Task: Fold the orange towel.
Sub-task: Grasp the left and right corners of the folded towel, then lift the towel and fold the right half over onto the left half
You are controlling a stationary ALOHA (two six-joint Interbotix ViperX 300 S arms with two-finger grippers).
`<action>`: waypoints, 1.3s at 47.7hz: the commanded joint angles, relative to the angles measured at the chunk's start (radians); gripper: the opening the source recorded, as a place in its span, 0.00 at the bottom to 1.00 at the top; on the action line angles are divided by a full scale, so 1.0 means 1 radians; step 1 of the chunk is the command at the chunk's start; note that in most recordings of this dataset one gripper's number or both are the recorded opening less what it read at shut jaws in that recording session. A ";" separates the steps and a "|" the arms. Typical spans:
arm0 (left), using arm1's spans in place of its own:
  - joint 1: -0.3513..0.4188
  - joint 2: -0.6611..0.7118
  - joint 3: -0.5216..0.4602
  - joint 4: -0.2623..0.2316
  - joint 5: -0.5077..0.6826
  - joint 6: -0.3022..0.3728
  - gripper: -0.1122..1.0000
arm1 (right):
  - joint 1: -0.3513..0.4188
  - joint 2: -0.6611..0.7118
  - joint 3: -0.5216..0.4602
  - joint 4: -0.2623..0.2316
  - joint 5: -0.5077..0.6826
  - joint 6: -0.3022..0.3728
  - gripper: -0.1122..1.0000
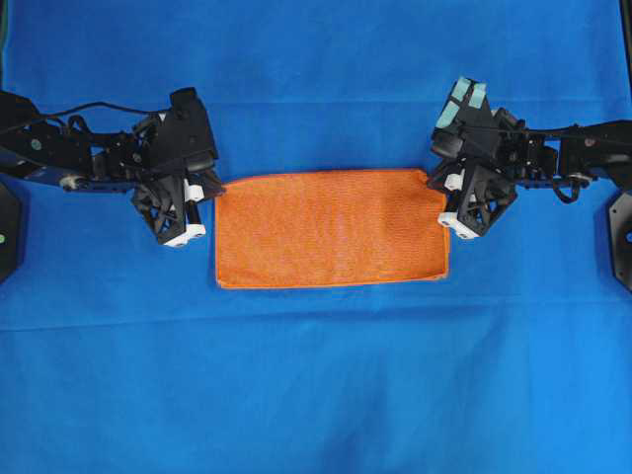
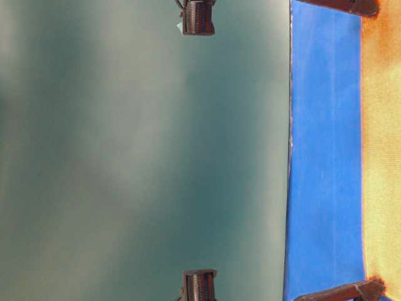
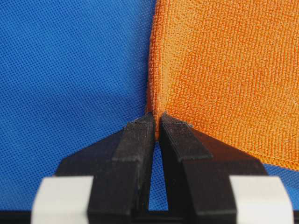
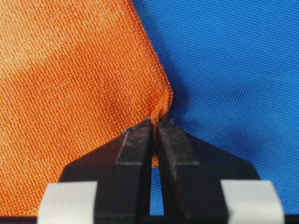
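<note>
The orange towel [image 1: 331, 229] lies as a flat rectangle on the blue sheet [image 1: 316, 395], wider than it is deep. My left gripper [image 1: 211, 188] is at its far left corner, shut on that corner; the left wrist view shows the jaws [image 3: 157, 117] pinching the hem of the towel [image 3: 224, 70]. My right gripper [image 1: 435, 182] is at the far right corner, shut on it; in the right wrist view the jaws [image 4: 154, 122] pinch the corner of the towel [image 4: 70, 84]. The table-level view shows the towel [image 2: 382, 157] at its right edge.
The blue sheet [image 3: 70, 70] covers the whole table around the towel. Both arms reach in from the left and right sides. In the table-level view a blank grey-green wall [image 2: 138, 150] fills most of the picture.
</note>
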 commanded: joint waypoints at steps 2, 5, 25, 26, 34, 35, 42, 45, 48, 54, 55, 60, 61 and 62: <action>0.006 -0.046 -0.032 -0.002 0.048 -0.002 0.12 | 0.003 -0.046 -0.012 -0.002 0.009 0.002 0.12; 0.006 -0.077 -0.051 -0.002 0.107 0.000 0.12 | 0.003 -0.077 -0.017 -0.002 0.026 0.006 0.12; 0.006 -0.334 -0.110 -0.002 0.282 0.002 0.12 | 0.005 -0.380 -0.064 -0.003 0.230 0.008 0.12; 0.006 -0.345 -0.109 -0.002 0.281 0.002 0.12 | 0.006 -0.394 -0.064 -0.002 0.230 0.008 0.12; 0.003 -0.417 -0.097 -0.002 0.245 0.002 0.12 | 0.006 -0.456 -0.052 -0.003 0.227 0.002 0.12; 0.002 -0.420 -0.094 -0.002 0.238 0.002 0.12 | 0.006 -0.456 -0.051 -0.003 0.225 0.002 0.12; -0.014 -0.436 -0.080 -0.002 0.184 0.000 0.12 | 0.006 -0.449 -0.054 -0.005 0.222 0.002 0.12; -0.032 -0.434 -0.080 -0.002 0.166 0.000 0.12 | 0.000 -0.443 -0.058 -0.008 0.212 0.002 0.12; -0.057 -0.431 -0.081 -0.002 0.138 0.000 0.12 | -0.015 -0.434 -0.061 -0.017 0.201 0.002 0.12; -0.117 -0.405 -0.089 -0.002 0.064 0.000 0.12 | -0.077 -0.397 -0.083 -0.038 0.179 0.002 0.12; -0.124 -0.399 -0.091 -0.002 0.052 0.000 0.12 | -0.089 -0.390 -0.087 -0.043 0.176 0.002 0.12; -0.163 -0.357 -0.106 -0.002 -0.012 0.000 0.12 | -0.152 -0.337 -0.123 -0.078 0.170 -0.002 0.12; -0.167 -0.350 -0.110 -0.002 -0.023 0.000 0.12 | -0.164 -0.328 -0.132 -0.087 0.170 -0.003 0.12; -0.173 -0.339 -0.117 -0.002 -0.034 0.000 0.12 | -0.175 -0.318 -0.141 -0.097 0.170 -0.005 0.12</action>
